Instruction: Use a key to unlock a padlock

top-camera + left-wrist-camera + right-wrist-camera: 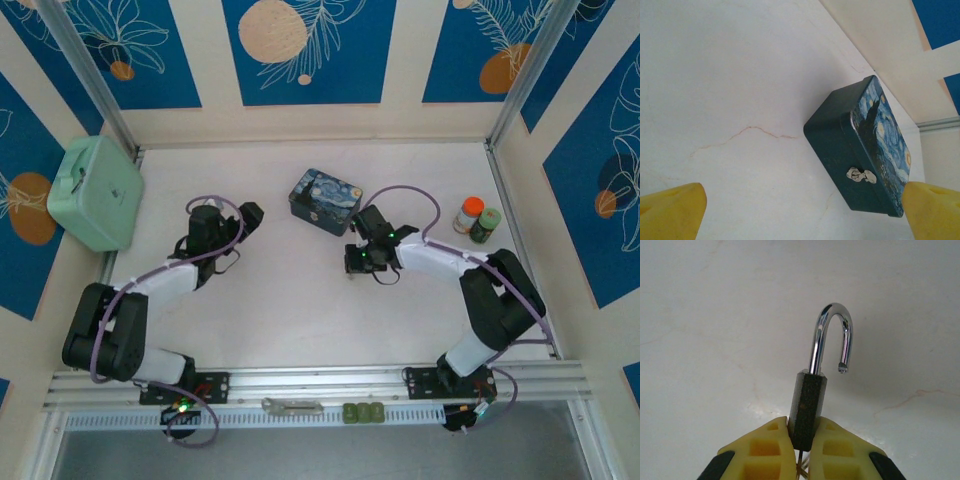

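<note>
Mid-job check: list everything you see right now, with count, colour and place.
padlock: one, dark body, silver shackle open, between the right fingers
tin: one, blue and yellow painted, centre back of table
case: one, mint green, left edge
jars: two, one orange-lidded, one green, right side
metal piece: one, silver, front rail
green pieces: count unclear, green, front rail
table: one, white
left gripper: one, yellow fingers, open, facing the tin
right gripper: one, yellow fingers, shut on the padlock
</note>
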Motion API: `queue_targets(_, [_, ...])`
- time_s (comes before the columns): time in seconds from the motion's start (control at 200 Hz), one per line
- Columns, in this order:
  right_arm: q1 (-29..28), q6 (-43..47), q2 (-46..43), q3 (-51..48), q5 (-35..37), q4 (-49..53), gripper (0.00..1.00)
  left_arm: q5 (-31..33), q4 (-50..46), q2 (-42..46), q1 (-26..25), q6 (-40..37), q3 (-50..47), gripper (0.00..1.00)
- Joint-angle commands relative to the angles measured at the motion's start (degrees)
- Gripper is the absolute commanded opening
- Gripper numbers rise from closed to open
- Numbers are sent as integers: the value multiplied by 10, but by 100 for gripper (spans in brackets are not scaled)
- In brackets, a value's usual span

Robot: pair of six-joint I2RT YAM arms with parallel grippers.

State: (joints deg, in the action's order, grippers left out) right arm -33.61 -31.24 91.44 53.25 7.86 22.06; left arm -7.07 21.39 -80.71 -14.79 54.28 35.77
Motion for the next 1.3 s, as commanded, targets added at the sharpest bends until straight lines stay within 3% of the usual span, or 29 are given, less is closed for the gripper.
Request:
queue_targets(0.0, [-15, -37, 22, 16, 43, 2, 0, 9, -12, 7, 4, -14, 7, 100])
queue_targets(0.345, [-19, -56, 82, 37, 14, -11, 0, -1, 0, 6, 4, -6, -3, 100])
queue_targets(0.46, [-11, -59, 80, 21, -27, -47, 0, -2, 3, 7, 5, -5, -6, 100])
queue_targets(0.63, [9, -74, 69, 6, -55, -62, 22, -4, 6, 11, 6, -3, -9, 100])
queue_targets(0.905, [40, -57, 10, 1, -46, -47, 45, 2, 1, 25, 12, -8, -16, 100])
queue_targets(1.085, [87, -26, -57, -6, -44, -43, 66, 4, -26, 41, 39, -33, -6, 100])
queue_targets(1.295, [185, 93, -99, -3, 2, -66, 70, 38, -120, 45, 91, -137, 47, 100])
